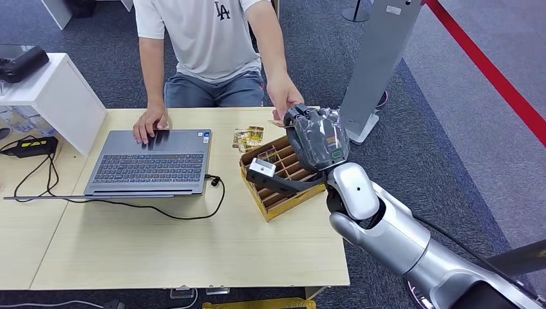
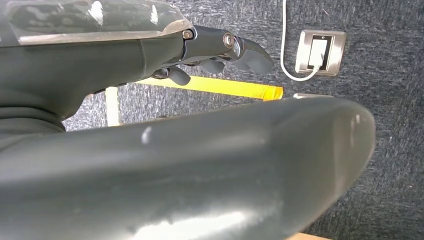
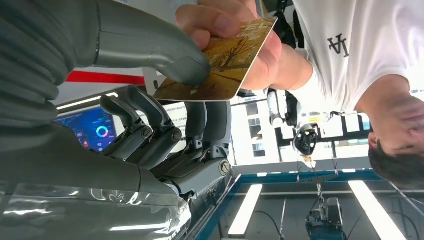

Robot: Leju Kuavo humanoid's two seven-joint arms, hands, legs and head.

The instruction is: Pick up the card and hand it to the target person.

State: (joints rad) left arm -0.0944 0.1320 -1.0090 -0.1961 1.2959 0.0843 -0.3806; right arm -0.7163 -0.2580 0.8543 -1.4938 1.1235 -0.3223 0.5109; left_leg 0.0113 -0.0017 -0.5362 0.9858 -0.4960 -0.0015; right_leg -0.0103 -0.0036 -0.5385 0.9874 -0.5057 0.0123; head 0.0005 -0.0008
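A golden-brown card (image 3: 225, 60) with a tree picture is pinched between the thumb and fingers of my right hand (image 3: 165, 115). The seated person's hand (image 3: 235, 35) grips the same card at its other end. In the head view my right hand (image 1: 317, 138) is raised over the table's far right edge, meeting the person's hand (image 1: 283, 100), and a sliver of the card (image 1: 277, 122) shows between them. My left hand (image 2: 225, 47) hangs over the carpet, fingers loosely apart and holding nothing.
Below my right forearm stands a wooden compartment box (image 1: 283, 193), with loose cards (image 1: 248, 138) lying beside it. An open laptop (image 1: 151, 161) sits mid-table with the person's other hand (image 1: 149, 122) on it. A grey pillar stand (image 1: 380, 64) rises at the right, a white cabinet (image 1: 58, 96) at the left.
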